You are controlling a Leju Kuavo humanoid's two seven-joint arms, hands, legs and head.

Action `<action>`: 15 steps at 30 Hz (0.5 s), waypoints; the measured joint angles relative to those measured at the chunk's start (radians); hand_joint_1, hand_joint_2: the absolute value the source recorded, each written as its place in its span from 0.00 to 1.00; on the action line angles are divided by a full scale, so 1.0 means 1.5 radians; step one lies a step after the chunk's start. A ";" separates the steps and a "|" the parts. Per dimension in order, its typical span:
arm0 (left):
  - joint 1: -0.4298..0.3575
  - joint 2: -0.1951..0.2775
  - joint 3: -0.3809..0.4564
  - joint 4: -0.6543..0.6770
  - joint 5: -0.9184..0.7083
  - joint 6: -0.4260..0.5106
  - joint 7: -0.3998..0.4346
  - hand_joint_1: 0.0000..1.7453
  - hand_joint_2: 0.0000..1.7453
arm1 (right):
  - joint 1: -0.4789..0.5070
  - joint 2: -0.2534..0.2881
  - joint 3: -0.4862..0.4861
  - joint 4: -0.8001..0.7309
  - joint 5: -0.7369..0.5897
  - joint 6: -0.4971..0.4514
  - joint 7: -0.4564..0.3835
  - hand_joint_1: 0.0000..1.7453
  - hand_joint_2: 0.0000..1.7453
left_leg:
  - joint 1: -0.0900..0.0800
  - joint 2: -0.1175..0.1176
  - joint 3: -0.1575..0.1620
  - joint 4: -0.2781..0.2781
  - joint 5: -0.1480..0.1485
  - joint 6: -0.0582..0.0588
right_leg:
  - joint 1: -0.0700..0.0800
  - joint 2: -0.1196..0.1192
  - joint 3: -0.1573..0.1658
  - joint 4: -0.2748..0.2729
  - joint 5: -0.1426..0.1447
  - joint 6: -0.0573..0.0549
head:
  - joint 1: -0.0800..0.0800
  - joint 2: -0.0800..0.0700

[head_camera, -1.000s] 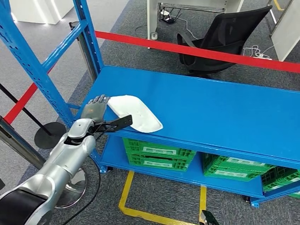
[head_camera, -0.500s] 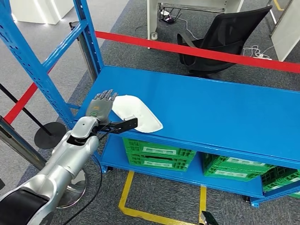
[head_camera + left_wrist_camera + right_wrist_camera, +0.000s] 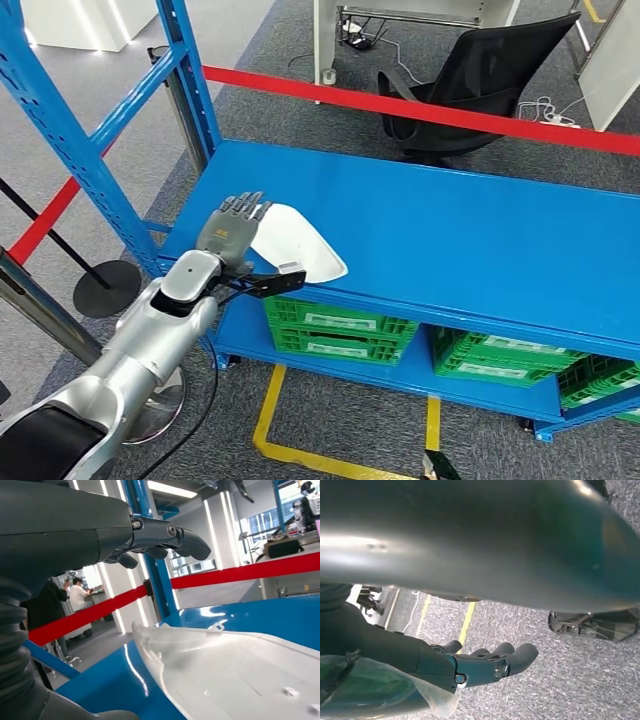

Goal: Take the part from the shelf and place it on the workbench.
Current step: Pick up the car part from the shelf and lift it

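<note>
White plastic part (image 3: 298, 243) lies flat on blue shelf (image 3: 453, 235), near shelf's left front corner. Left hand (image 3: 230, 230) hovers over part's left end, fingers (image 3: 245, 206) spread & extended, holding nothing; wrist view shows a gap btwn fingers and part (image 3: 234, 665). Right hand (image 3: 478, 667) hangs away from shelf above grey carpet, fingers stretched out, apart, nothing in them. Green crates (image 3: 340, 330) sit on lower tier under part. Red barrier tape (image 3: 423, 108) runs behind shelf, black chair (image 3: 483, 80) beyond it.
</note>
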 joint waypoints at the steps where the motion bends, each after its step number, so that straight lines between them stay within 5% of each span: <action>1: 0.000 0.000 -0.002 0.001 -0.002 0.002 -0.003 0.00 1.00 | 0.000 0.000 0.000 0.000 0.001 0.001 0.000 0.00 0.00 | 0.000 0.000 0.000 0.000 0.000 0.000 | 0.000 0.000 0.000 0.000 0.000 0.000 | 0.000 0.000; 15: 0.000 0.021 -0.024 0.064 -0.042 0.054 -0.040 0.00 1.00 | -0.001 0.004 0.000 0.000 0.026 0.018 0.000 0.00 0.00 | 0.000 0.000 0.000 0.000 0.000 0.000 | 0.000 0.000 0.000 0.000 0.000 0.000 | 0.000 0.000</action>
